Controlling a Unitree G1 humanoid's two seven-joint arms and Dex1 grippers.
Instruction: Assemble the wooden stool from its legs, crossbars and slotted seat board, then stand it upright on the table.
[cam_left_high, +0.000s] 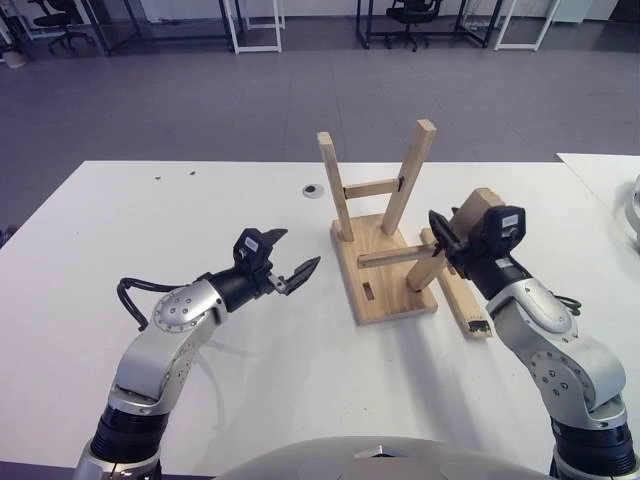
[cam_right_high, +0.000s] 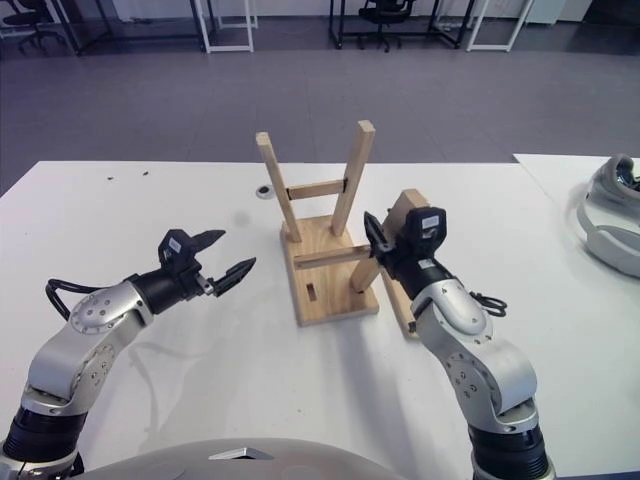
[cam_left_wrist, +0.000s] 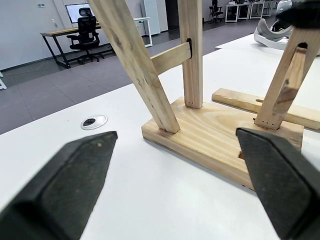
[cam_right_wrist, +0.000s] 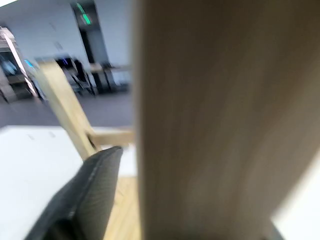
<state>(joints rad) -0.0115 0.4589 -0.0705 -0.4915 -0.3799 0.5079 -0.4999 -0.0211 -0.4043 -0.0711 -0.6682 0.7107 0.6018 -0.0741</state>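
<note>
The slotted seat board (cam_left_high: 378, 285) lies flat on the white table. Two legs (cam_left_high: 335, 185) (cam_left_high: 412, 175) stand in its far end, joined by a crossbar (cam_left_high: 372, 187). My right gripper (cam_left_high: 447, 243) is opening around a third leg (cam_left_high: 478, 208), tilted, with its lower end at the board's near right side. A second crossbar (cam_left_high: 388, 257) sticks out leftward from that leg. Seen from the right wrist, the third leg (cam_right_wrist: 200, 125) is close up beside one finger (cam_right_wrist: 85, 200). My left gripper (cam_left_high: 290, 262) hovers open to the left of the board, holding nothing; its fingertips (cam_left_wrist: 65, 185) frame the stool.
Another wooden piece (cam_left_high: 465, 305) lies on the table just right of the board. A round cable grommet (cam_left_high: 314, 190) sits behind the stool. A white headset-like object (cam_right_high: 610, 215) rests at the far right. Desks and office chairs stand on the floor beyond the table.
</note>
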